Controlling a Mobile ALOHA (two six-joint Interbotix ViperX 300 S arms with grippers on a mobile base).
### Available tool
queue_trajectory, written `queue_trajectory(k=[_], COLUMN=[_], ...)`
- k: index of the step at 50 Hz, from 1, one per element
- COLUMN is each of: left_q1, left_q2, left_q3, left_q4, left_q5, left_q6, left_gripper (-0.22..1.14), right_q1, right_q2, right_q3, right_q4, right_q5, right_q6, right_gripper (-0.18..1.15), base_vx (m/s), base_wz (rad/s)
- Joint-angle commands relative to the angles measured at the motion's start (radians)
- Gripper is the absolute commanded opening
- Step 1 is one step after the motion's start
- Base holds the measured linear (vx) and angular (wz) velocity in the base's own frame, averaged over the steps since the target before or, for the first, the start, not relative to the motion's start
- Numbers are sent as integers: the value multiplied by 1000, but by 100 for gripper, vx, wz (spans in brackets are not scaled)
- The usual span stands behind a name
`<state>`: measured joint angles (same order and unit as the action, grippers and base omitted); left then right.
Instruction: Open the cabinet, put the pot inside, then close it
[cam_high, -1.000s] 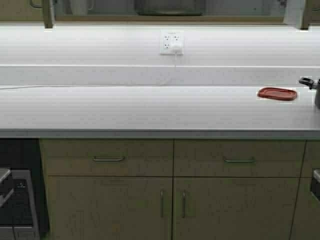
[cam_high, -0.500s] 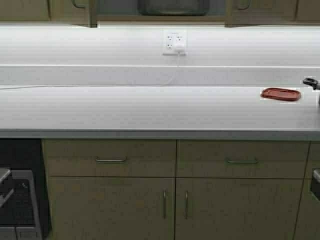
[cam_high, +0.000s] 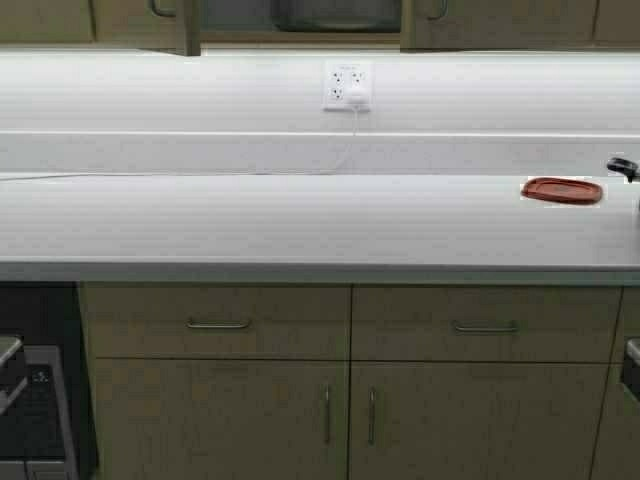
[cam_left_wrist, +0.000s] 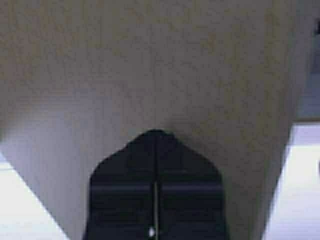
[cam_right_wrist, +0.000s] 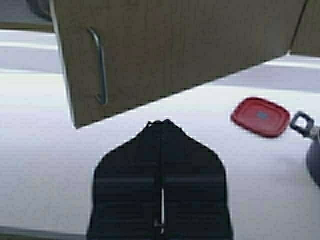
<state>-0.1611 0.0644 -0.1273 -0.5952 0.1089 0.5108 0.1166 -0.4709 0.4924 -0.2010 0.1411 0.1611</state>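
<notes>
The cabinet runs along the top edge of the high view. Its left door (cam_high: 140, 20) and right door (cam_high: 470, 20) stand partly open with a gap between them. The grey pot (cam_high: 335, 14) sits inside the cabinet in that gap, and only its lower part shows. Neither gripper shows in the high view. My left gripper (cam_left_wrist: 156, 133) is shut and empty, its tips against a tan door face (cam_left_wrist: 150, 60). My right gripper (cam_right_wrist: 162, 122) is shut and empty, just below the other door (cam_right_wrist: 190, 45), near its metal handle (cam_right_wrist: 98, 65).
A white counter (cam_high: 300, 220) lies below with a red lid (cam_high: 562, 190) at the far right, also in the right wrist view (cam_right_wrist: 260, 116). A smaller dark pot's handle (cam_high: 622, 167) is beside it. A wall outlet (cam_high: 347, 85), floor cabinets (cam_high: 350, 390) and a dark appliance (cam_high: 30, 400) are in view.
Both cabinet doors have swung inward, the right one much farther, so the gap over the pot has narrowed. The scene has shifted slightly in the high view.
</notes>
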Motion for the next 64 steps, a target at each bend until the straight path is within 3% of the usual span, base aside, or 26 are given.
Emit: queue_trajectory(k=[1,9,20,32,52,64], left_q1=[-32,-34,-38,-38,-38,-38], left_q2=[35,-5,-232,-359,-353,-364], left_q3=[-94,-63,222,436,465,482], left_q4=[2,2,2,2,2,2], left_q5=[12,75,46,-54,-98,-100], left_q6=[3,2,-2,8,35,32], left_gripper=[4,4,4,4,4,4], right_q1=[3,3,40,101,117,117], right_q2=[-17,-28,-78,104,515,568], right_q3=[-15,-26,-17,-192,-629,-698], right_q4=[2,2,-5,-5,-2,-5], right_q5=[-9,0,26,23,78,109], right_q6=[0,2,-14,-15,-15,-15], right_gripper=[7,7,7,7,7,7], base_vx=[6,7,11,9,6,6], base_wz=[2,1,-1,-2,2,0])
